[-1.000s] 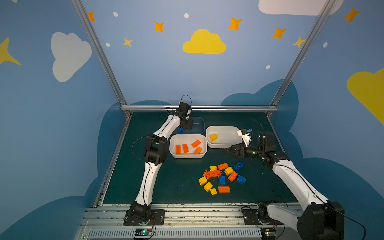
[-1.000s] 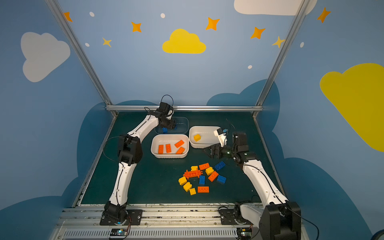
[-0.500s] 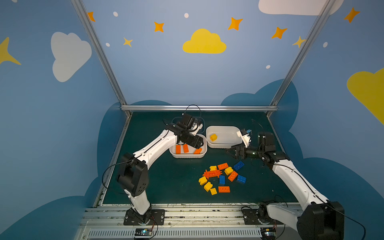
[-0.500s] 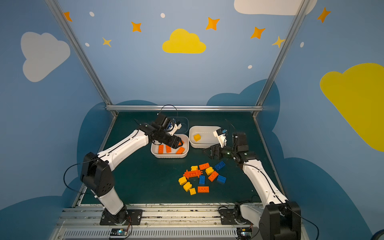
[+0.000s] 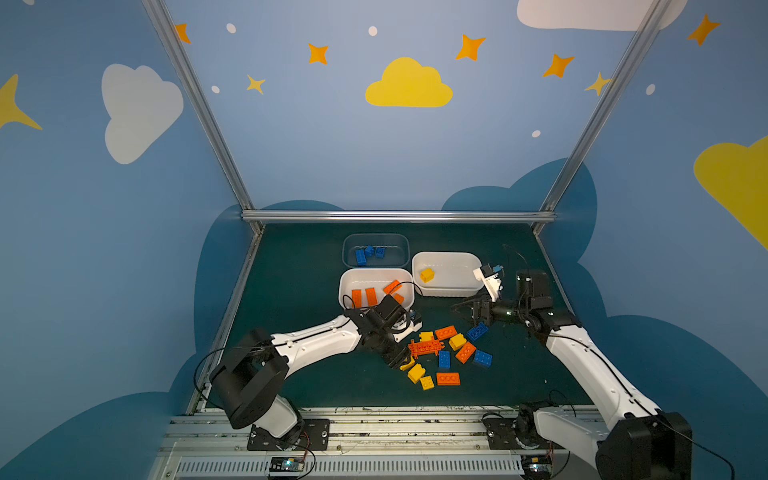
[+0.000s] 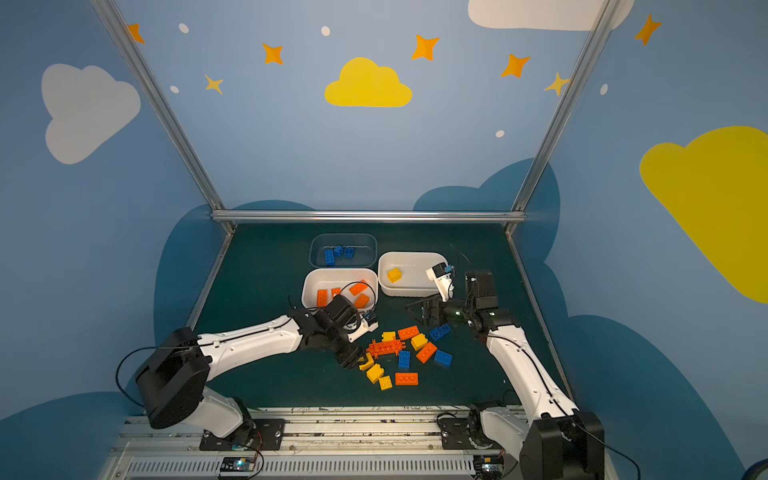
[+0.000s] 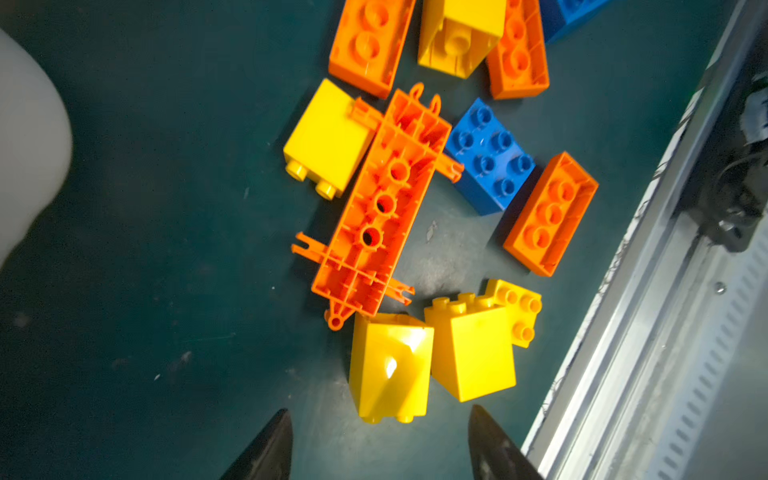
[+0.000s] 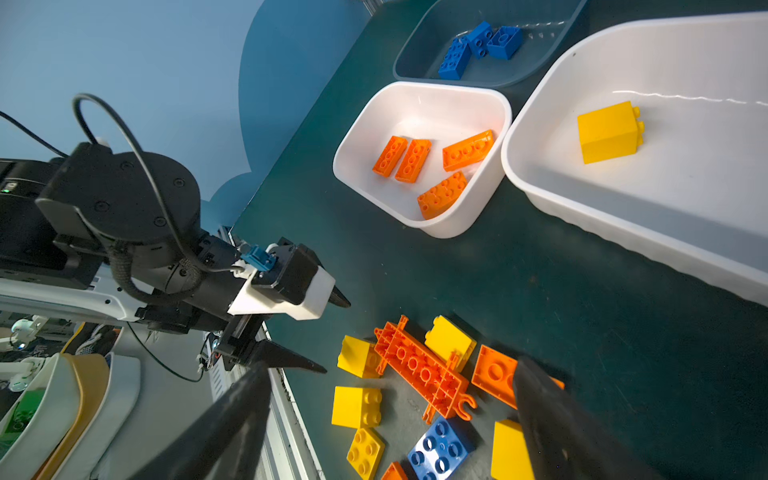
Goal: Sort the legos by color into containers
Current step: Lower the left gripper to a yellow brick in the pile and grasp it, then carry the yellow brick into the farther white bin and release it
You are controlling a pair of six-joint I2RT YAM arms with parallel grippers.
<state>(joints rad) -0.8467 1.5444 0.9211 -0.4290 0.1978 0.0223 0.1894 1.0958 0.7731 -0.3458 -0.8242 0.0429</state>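
Loose legos (image 5: 446, 353) in orange, yellow and blue lie at the table's front middle, around a long orange lattice piece (image 5: 424, 347) (image 7: 382, 208). My left gripper (image 5: 399, 361) (image 7: 378, 413) is open and low at the pile's left edge. A yellow brick (image 7: 390, 370) lies just ahead of its tips, untouched. My right gripper (image 5: 469, 311) (image 8: 392, 365) hovers open and empty above the pile's back right. Of the containers, the bluish tub (image 5: 347, 257) holds three blue bricks. One white tub (image 5: 344, 291) holds several orange bricks and the other white tub (image 5: 457, 266) one yellow brick.
The metal front rail (image 7: 623, 332) runs close beside the left gripper. Both arm bases (image 5: 286, 432) stand on that rail. The left forearm (image 5: 316, 340) lies across the front left of the mat. Blue walls enclose the table.
My left arm swung from the bluish tub at the back, over the orange tub, down to the front pile, and its jaws narrowed a little. The right arm has not moved.
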